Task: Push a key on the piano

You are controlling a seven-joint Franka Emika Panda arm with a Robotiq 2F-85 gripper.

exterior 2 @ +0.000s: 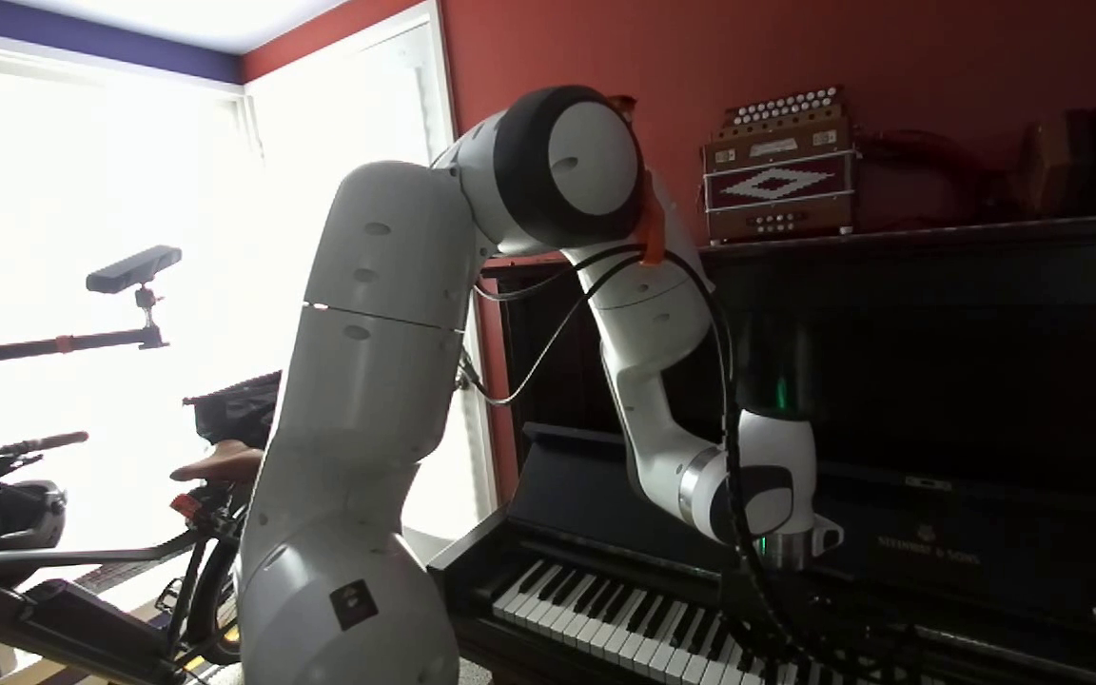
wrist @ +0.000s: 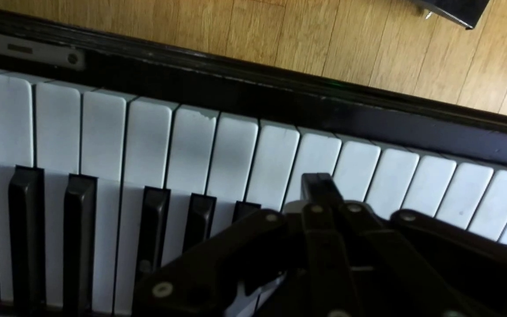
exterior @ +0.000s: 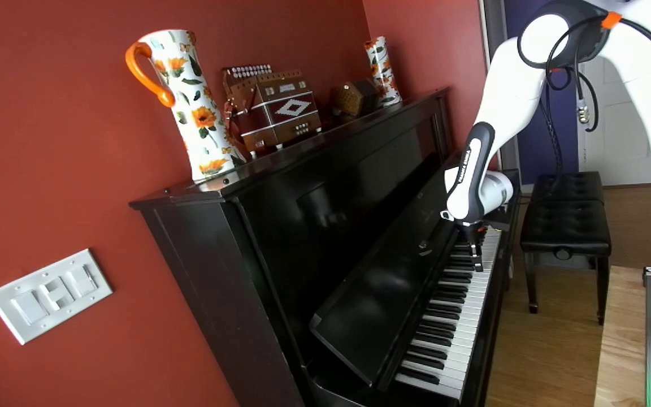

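The glossy black upright piano (exterior: 263, 254) stands along the red wall; it also shows in an exterior view (exterior 2: 967, 381). Its row of white and black keys (exterior: 467, 333) is uncovered and fills much of the wrist view (wrist: 145, 141). My gripper (exterior: 477, 265) points down over the keys towards their far end in that exterior view. In the wrist view its two fingertips (wrist: 317, 179) are together, with nothing between them, in front of a white key (wrist: 319, 152). I cannot tell whether the tips touch a key. In an exterior view the gripper is dark and mostly lost against the piano.
A flowered pitcher (exterior: 190, 113), an accordion (exterior: 283, 110) and a second flowered vessel (exterior: 383, 70) stand on the piano top. The piano's sloped lid (exterior: 382, 282) rises behind the keys. A black padded bench (exterior: 565, 220) stands beyond the keyboard's front. Cables (exterior 2: 729, 381) hang along the arm.
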